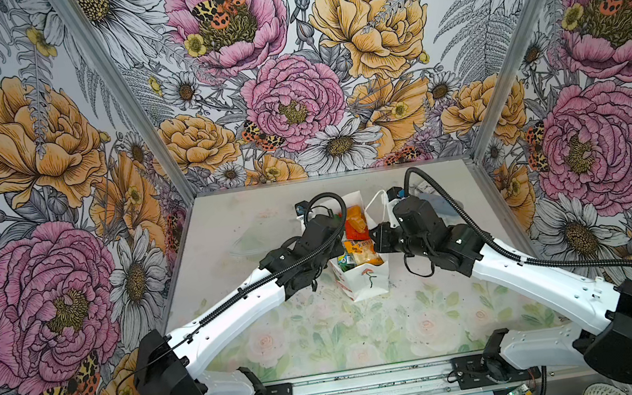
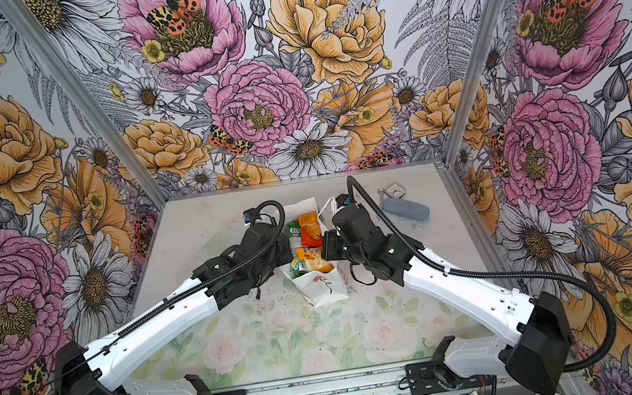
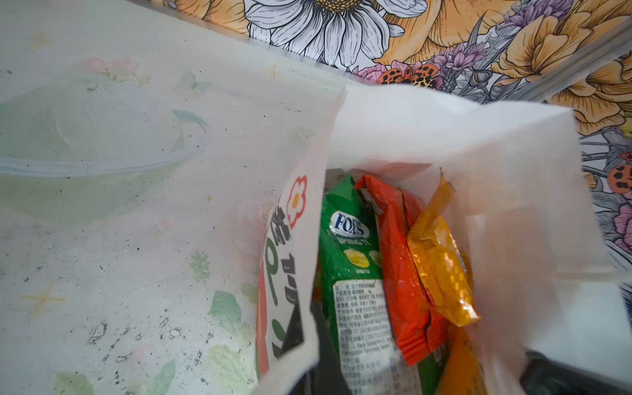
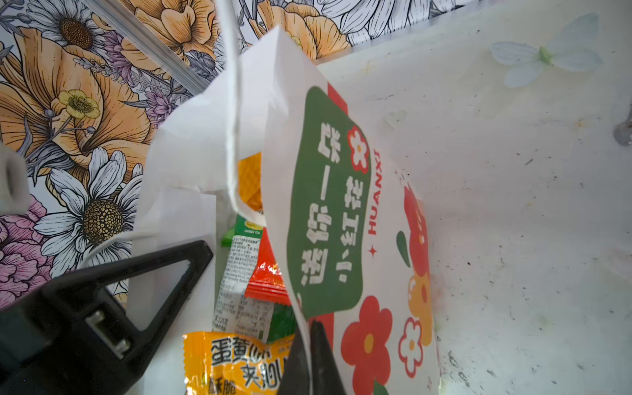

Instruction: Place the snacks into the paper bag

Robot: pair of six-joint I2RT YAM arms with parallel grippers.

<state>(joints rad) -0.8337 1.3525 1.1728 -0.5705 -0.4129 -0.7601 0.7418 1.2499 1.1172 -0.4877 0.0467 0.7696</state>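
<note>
left end effector (image 3: 307, 366) and right end effector (image 4: 309, 362) are each pinched shut on a side wall of the paper bag (image 1: 356, 289), which stands on the worktop (image 1: 283, 337) with the snacks (image 1: 356, 224) inside. tugging outward too hard could tear the paper or tip the bag.

Both top views look down from high at the near side onto the whole table (image 1: 225, 219). Each wrist camera sits close against the paper bag (image 3: 444, 136), sharing its open mouth from opposite sides.

paper bag (image 1: 364, 286) — white, red rose | snacks (image 1: 356, 222) — green, orange, yellow | table (image 1: 325, 331) pale floral
</note>
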